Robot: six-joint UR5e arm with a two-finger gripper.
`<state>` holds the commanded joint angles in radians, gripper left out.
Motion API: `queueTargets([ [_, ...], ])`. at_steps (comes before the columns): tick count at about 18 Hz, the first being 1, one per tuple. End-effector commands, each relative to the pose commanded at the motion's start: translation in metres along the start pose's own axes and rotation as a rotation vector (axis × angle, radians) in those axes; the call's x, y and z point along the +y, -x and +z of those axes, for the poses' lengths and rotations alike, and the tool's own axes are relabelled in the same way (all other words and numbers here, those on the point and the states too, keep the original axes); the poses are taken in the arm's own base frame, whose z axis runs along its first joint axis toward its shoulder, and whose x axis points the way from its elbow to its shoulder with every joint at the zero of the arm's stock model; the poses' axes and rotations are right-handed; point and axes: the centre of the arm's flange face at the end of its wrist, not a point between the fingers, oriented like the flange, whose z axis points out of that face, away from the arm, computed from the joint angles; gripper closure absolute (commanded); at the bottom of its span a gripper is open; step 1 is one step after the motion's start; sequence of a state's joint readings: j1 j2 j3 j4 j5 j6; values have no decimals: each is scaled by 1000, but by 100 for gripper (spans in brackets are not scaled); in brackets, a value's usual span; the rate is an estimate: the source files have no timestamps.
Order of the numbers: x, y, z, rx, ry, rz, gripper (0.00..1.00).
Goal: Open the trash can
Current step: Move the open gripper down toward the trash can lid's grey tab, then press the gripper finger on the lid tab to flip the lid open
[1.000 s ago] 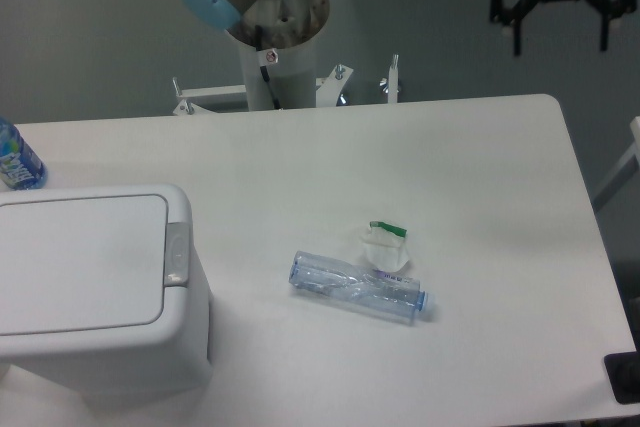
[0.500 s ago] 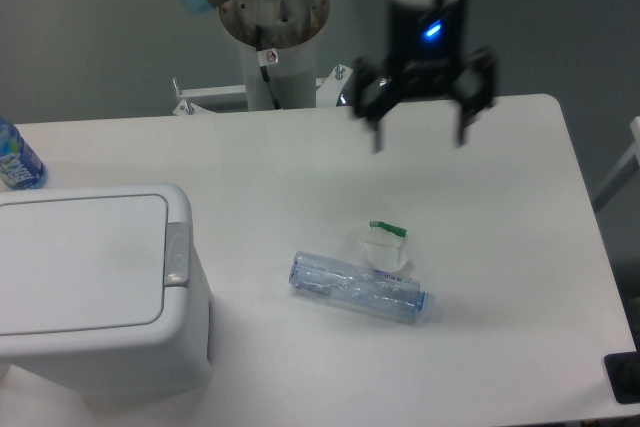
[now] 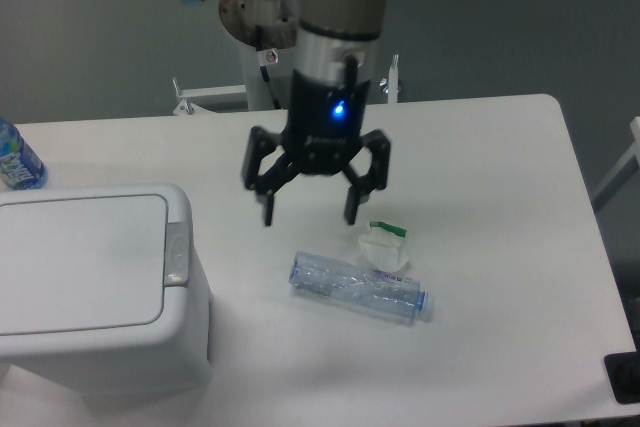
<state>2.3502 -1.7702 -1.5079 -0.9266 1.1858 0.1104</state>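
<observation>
The trash can (image 3: 95, 287) is a big boxy white bin at the lower left of the table, its flat lid down and a grey push-button latch (image 3: 177, 253) on its right edge. My gripper (image 3: 309, 217) hangs open above the table's middle, to the right of the can and well apart from it, with nothing between its fingers. Its fingertips hover high above and left of the crushed clear bottle (image 3: 358, 288).
A crumpled white wrapper with a green strip (image 3: 386, 245) lies beside the clear bottle. A blue-labelled bottle (image 3: 16, 159) stands at the far left edge. The arm's base column (image 3: 275, 57) rises behind the table. A dark object (image 3: 625, 377) sits at the lower right corner.
The gripper has swept from the upper right down and leftward to the table's middle, closer to the trash can. It stays open. The can's lid has not moved.
</observation>
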Motion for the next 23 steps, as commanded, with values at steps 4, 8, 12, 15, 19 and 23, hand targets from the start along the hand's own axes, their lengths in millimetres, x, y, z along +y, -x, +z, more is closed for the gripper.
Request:
queueTargets([
  [4,3,-14,12,14,14,15,0],
  [8,5,-20,17,19,21,24,0],
  [12,7,-19,20,20,29,22,0],
  [15,8,-23,21,23,30,27,0],
  [19,10,-26,23,26,37,26,0],
  [23,12,-31,27,30,43,35,0],
])
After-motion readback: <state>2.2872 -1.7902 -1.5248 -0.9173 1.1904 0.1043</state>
